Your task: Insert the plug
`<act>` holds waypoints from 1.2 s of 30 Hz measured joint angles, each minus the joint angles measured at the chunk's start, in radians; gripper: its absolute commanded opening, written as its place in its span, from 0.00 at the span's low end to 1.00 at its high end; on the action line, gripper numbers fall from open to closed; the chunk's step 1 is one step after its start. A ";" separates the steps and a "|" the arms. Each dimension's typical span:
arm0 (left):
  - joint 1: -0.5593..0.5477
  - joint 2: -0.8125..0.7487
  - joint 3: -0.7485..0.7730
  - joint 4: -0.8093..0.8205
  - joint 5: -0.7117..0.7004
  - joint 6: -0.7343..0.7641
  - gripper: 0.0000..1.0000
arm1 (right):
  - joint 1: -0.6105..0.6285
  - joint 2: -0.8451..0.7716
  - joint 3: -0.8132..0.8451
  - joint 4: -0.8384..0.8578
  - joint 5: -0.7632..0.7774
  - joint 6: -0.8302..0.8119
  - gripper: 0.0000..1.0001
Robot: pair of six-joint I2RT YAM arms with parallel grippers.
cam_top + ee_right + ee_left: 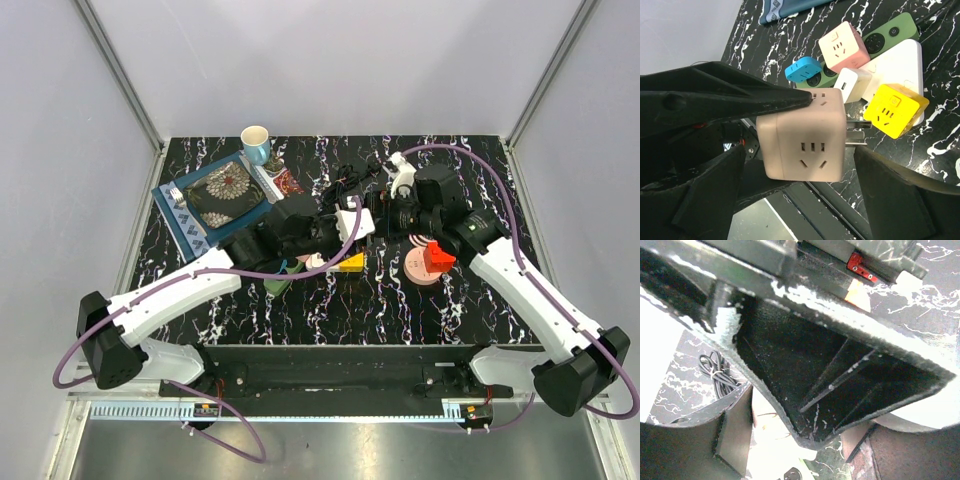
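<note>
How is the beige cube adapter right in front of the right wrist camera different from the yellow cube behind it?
The beige cube adapter is pale beige; the yellow cube adapter is bright yellow. The beige one hangs between the left gripper's fingers with its metal prongs bare; the yellow one sits on the white power strip, prongs hidden. Both are rounded cubes with socket holes on their faces.

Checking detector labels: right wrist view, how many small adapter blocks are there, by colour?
beige adapter block: 1
pink adapter block: 1
yellow adapter block: 1
blue adapter block: 1
white adapter block: 1
Total: 5
</note>
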 measured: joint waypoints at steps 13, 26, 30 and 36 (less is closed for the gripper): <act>-0.003 0.012 0.002 -0.008 -0.052 -0.075 0.99 | -0.002 -0.018 -0.064 0.038 0.014 -0.061 0.05; -0.007 -0.183 -0.146 0.111 -0.224 -0.465 0.99 | -0.002 -0.187 -0.368 0.363 0.080 -0.033 0.00; -0.004 -0.272 -0.205 0.208 -0.298 -0.629 0.99 | -0.002 -0.212 -0.493 0.470 0.079 -0.034 0.00; -0.003 -0.225 -0.200 0.282 -0.393 -0.858 0.99 | -0.002 -0.264 -0.580 0.573 0.089 -0.039 0.00</act>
